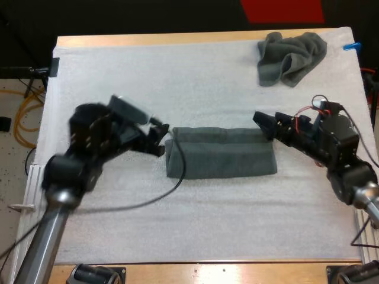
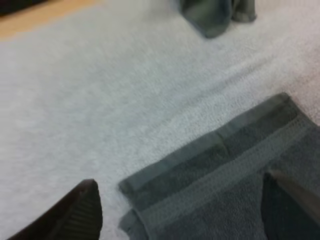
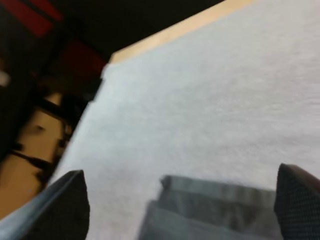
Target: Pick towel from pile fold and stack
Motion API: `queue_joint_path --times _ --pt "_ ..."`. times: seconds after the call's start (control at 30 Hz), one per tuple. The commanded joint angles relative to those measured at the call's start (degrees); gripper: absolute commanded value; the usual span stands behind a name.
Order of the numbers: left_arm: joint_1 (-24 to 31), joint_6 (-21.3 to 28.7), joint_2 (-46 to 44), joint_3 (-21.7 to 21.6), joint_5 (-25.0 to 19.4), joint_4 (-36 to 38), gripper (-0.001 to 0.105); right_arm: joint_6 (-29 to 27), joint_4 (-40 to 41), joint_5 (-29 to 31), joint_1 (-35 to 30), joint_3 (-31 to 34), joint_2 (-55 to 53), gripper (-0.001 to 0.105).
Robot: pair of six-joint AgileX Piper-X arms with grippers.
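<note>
White mat (image 1: 118, 77): folded towel (image 1: 222, 158) lies mid-frame, folding looks partly done. My left gripper (image 1: 159, 139) and right gripper (image 1: 263, 124) sit at its two ends, both spread apart, holding nothing. Crumpled towel (image 1: 291, 57) sits upper right, untouched; stacking not yet done.

centre: folded towel (image 1: 222, 152) blocks | 1 o'clock: crumpled towel (image 1: 290, 57) blocks | 6, 10–12 o'clock: bare mat (image 1: 148, 77), free passage

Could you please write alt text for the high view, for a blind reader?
A folded towel lies on the white mat between the open left gripper and open right gripper. A crumpled towel sits at the mat's far right corner.
</note>
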Motion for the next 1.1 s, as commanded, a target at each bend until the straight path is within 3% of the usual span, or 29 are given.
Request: queue_joint_path --times 0.0,0.33,0.43,0.6,0.67,1.07 --pt "0.01 0.48 -3.30 -0.47 -0.90 2.48 0.066 -3.06 4.70 1.66 -0.26 -0.96 -2.43 0.074" --pt "0.01 -6.72 -19.79 -0.47 1.04 16.37 0.066 -9.72 36.47 8.93 -0.26 -5.49 -13.75 0.074" --pt "0.01 -7.09 -22.26 -0.47 1.19 19.96 0.066 -11.08 41.76 12.43 -0.26 -6.33 -14.67 0.074" --pt "0.01 -7.09 -22.55 -0.39 1.29 23.29 0.066 -12.44 42.80 14.88 -1.48 -7.07 -11.75 0.074" --pt "0.01 -7.09 -22.55 -0.14 2.19 23.38 0.066 -12.44 42.93 13.38 -3.32 -7.52 -8.97 0.074" --pt "0.01 -7.09 -22.55 -0.14 7.49 23.36 0.066 -14.70 34.12 -9.44 -15.76 -11.01 15.00 0.074"
